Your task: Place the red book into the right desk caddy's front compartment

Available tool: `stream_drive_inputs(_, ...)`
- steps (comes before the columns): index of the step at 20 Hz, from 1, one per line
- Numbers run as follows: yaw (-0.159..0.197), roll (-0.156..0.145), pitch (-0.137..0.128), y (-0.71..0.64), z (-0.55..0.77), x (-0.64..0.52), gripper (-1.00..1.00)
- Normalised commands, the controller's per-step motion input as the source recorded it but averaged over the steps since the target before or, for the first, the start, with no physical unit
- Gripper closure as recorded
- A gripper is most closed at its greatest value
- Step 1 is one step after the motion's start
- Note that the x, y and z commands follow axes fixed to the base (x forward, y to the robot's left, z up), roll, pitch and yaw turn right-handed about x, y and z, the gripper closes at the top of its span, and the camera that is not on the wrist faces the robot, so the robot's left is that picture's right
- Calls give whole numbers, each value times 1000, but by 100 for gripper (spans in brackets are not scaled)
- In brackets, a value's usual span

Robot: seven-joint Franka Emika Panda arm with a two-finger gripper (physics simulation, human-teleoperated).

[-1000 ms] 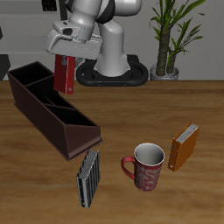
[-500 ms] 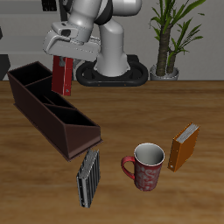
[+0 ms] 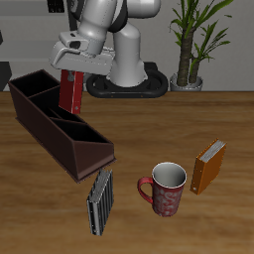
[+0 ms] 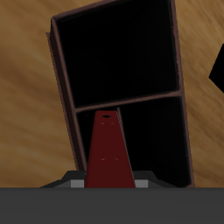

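Observation:
My gripper (image 3: 71, 65) is shut on the top of the red book (image 3: 70, 90), which hangs upright above the back part of the dark maroon desk caddy (image 3: 60, 127). The book's lower end is about level with the caddy's rim. In the wrist view the red book (image 4: 109, 153) points down toward the divider between two dark compartments of the caddy (image 4: 118, 52). The caddy's sloped low end points toward the table's front edge. My fingertips show on either side of the book in the wrist view.
A grey-and-black striped book (image 3: 100, 201) leans near the caddy's sloped end. A red patterned mug (image 3: 165, 188) stands beside it, and an orange book (image 3: 208, 167) stands past the mug. A potted plant (image 3: 190, 45) and the robot base (image 3: 129, 74) are at the back.
The gripper and the red book have moved slightly downward and a little toward the caddy's far end. Nothing else has moved.

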Motion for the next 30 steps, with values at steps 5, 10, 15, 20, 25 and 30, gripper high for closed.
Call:
stream_drive_inputs(5, -12, 4, 46, 8, -205, 57, 100)
stream_drive_inputs(10, -3, 3, 59, -6, -235, 16, 100)
stream_drive_inputs(15, -10, -17, 23, -72, -126, 50, 100)
stream_drive_inputs(20, -13, -29, 29, -107, -101, 39, 100)
stream_drive_inputs(25, -40, -45, 18, -31, -36, 38, -100)
stream_drive_inputs(30, -3, 12, 10, 65, 14, 35, -100)
